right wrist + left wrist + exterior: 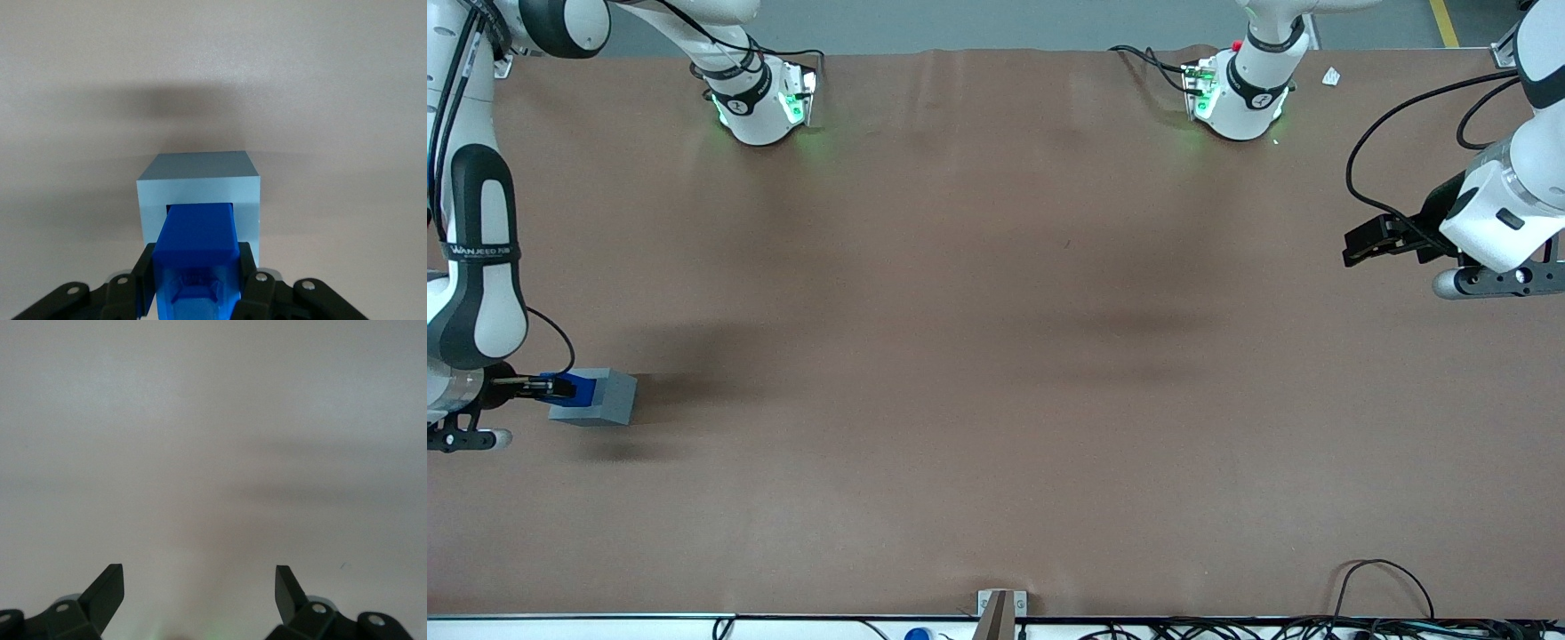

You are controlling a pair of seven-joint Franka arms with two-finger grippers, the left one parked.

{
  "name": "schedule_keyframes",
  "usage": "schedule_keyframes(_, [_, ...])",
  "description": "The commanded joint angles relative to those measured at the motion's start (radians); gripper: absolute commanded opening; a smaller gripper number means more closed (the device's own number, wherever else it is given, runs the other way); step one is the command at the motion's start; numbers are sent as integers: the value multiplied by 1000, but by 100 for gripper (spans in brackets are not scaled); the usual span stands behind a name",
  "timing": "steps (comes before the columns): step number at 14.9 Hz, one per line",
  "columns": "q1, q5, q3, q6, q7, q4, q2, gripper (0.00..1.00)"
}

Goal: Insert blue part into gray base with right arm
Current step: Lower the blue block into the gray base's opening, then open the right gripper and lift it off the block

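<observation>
Front view: the white jointed right arm [476, 258] with black inlay bands reaches down at its own end of the brown table [996, 356]; its black two-finger gripper [551, 388] meets the light-gray plastic cube base [600, 397], which is held above the table. Here the small bright-blue plastic part [580, 385] shows plainly as a block at the cube's face.

Right wrist view: the opening of the gray base [200, 183] faces the camera, and the blue part [199, 243] enters it. The part's long axis runs from the gripper [195, 280] straight into the opening, its leading end just inside the rim.

The black fingers [250, 280] press against both sides of the blue part, clamped on it.
</observation>
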State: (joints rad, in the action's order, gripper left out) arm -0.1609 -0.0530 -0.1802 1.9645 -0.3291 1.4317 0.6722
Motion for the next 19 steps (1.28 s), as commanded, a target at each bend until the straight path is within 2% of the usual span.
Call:
schedule_keyframes(1, [-2,7,7,-10,-2,-36,23,1])
schedule_keyframes(3, [-3,4,7,-9,-2,-34,26,5])
schedule_keyframes(4, [-5,4,7,-6,-4,-34,26,23])
schedule_keyframes(5, [-5,4,7,-4,-2,-33,27,73])
schedule_keyframes(6, [-6,9,7,-1,-10,-33,26,100])
schedule_keyframes(10, [-3,9,5,-9,-8,-36,6,100])
schedule_keyframes(13, [7,-4,10,-15,-5,-34,-91,100])
schedule_keyframes(17, [92,-7,10,-96,27,-36,-242,100])
schedule_keyframes(19, [109,-10,11,-185,86,-36,-308,100])
